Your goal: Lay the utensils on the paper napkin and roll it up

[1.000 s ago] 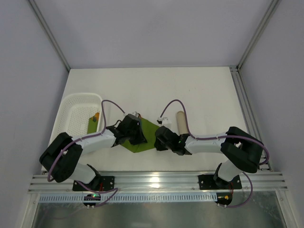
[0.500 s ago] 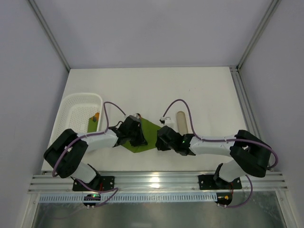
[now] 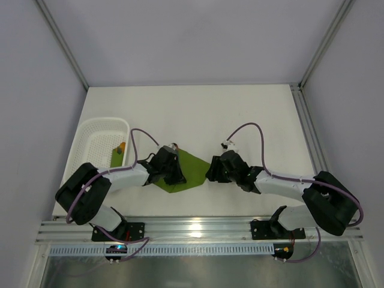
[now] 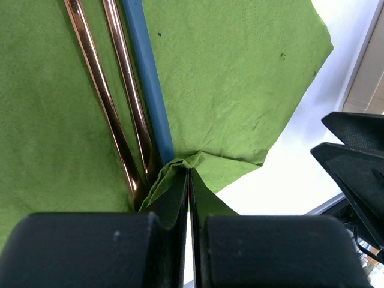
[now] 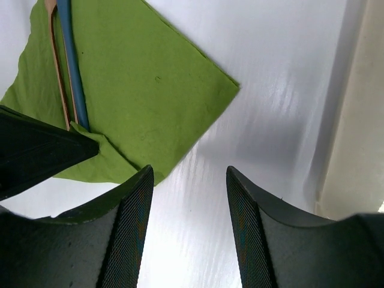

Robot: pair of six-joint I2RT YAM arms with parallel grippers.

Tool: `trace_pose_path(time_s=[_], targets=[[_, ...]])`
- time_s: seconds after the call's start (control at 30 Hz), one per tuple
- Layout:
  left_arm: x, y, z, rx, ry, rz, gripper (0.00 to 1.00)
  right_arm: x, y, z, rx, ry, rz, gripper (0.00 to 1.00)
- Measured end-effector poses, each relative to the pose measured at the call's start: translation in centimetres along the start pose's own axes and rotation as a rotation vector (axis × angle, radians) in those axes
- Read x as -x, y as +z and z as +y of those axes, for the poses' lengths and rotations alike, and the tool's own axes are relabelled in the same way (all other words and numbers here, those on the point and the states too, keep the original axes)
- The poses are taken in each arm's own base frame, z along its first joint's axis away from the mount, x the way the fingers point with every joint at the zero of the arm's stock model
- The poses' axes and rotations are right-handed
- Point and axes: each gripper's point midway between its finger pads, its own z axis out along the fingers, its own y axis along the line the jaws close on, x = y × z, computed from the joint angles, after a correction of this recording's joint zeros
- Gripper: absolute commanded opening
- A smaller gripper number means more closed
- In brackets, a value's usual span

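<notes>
Left gripper, right gripper black; arms white, purple cables.

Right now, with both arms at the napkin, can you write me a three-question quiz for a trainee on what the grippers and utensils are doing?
1. True or false: the right gripper is shut on the napkin.
2. Fill in: beside the blue handle, ___ copper handles lie on the napkin.
3. What is the left gripper pinching? A) a fold at the napkin's edge B) a copper handle C) nothing

Key: 1. False, it is open over bare table beside the napkin's corner. 2. Two. 3. A.
</notes>
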Motion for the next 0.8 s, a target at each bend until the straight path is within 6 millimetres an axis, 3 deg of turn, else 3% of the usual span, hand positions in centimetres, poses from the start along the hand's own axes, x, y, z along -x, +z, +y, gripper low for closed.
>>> trace_pose_path(time_s=[0.47,0.8], targets=[[0.0,0.0,0.0,0.000,0.000,-0.001,0.00,-1.8,1.9,2.9,0.199,0.162,0.059,0.46],[0.0,0.0,0.1,0.001,-0.001,-0.001,0.00,-2.2,2.3,4.0,0.283,0.246,0.058,0.46]])
